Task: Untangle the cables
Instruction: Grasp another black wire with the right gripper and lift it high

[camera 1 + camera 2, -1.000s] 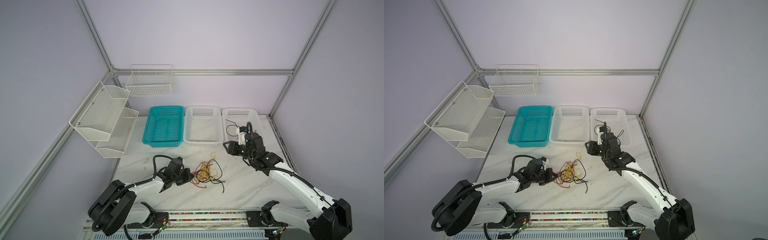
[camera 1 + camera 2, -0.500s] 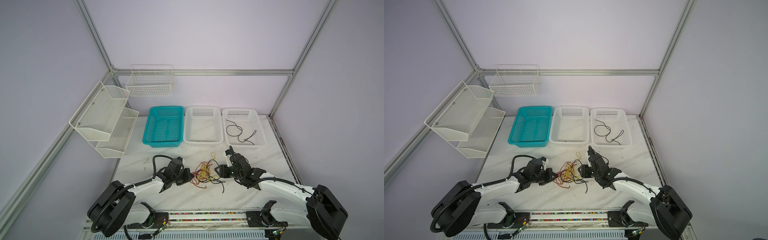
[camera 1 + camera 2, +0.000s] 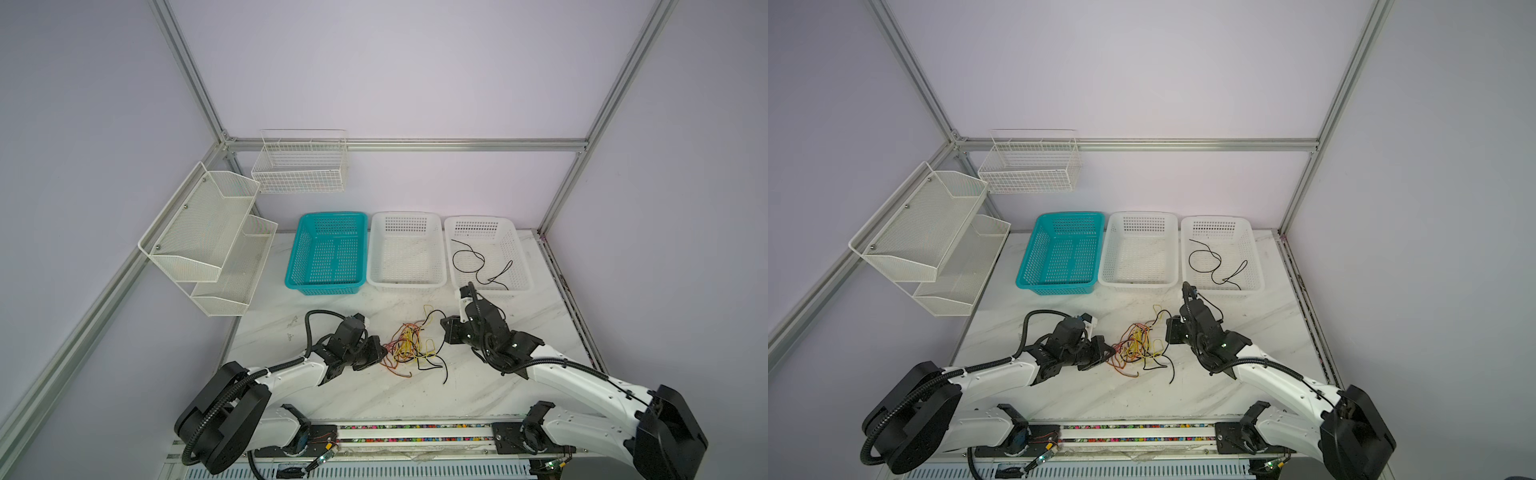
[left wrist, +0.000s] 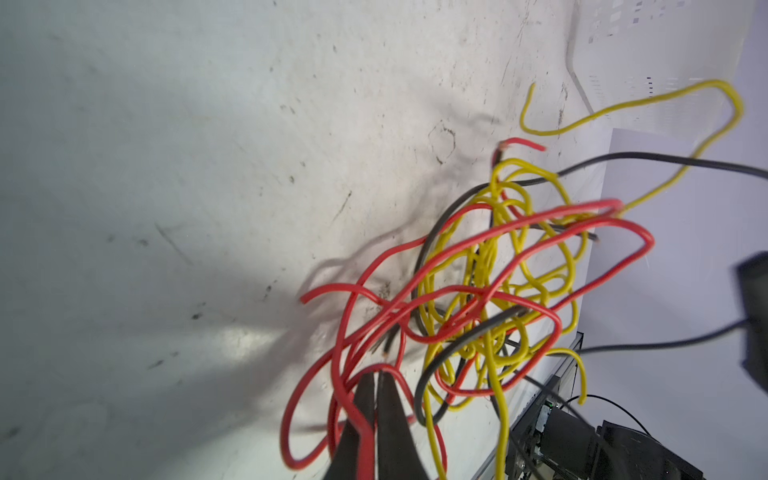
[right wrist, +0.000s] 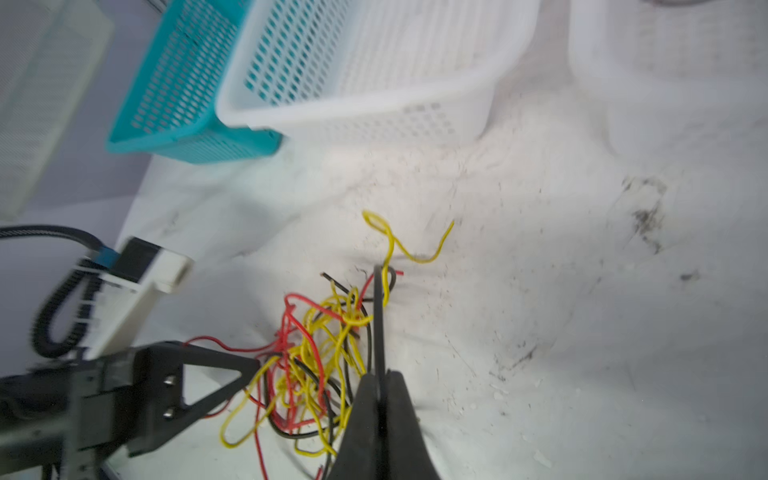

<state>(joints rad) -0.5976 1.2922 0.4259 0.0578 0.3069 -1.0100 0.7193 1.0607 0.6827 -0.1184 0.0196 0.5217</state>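
Observation:
The cables (image 3: 409,347) (image 3: 1140,347) lie as one tangle of red, yellow and black wires on the marble table between my two grippers. My left gripper (image 3: 384,351) (image 4: 376,376) is at the tangle's left edge, shut on a red cable (image 4: 345,399) that loops round its tips. On the tangle's far right side, my right gripper (image 3: 444,326) (image 5: 379,374) is shut on a black cable (image 5: 378,324) that runs straight out from between its jaws. A separate black cable (image 3: 478,266) (image 3: 1214,266) lies in the right-hand white basket (image 3: 523,266).
A teal basket (image 3: 299,282) and a middle white basket (image 3: 407,283) stand in a row with the right-hand one behind the tangle. White mesh shelves (image 3: 199,232) and a wire basket (image 3: 299,166) hang on the walls at the back left.
My right arm came from over the right-hand white basket down to the tangle, and its gripper shut on a black cable. The left arm has not moved.

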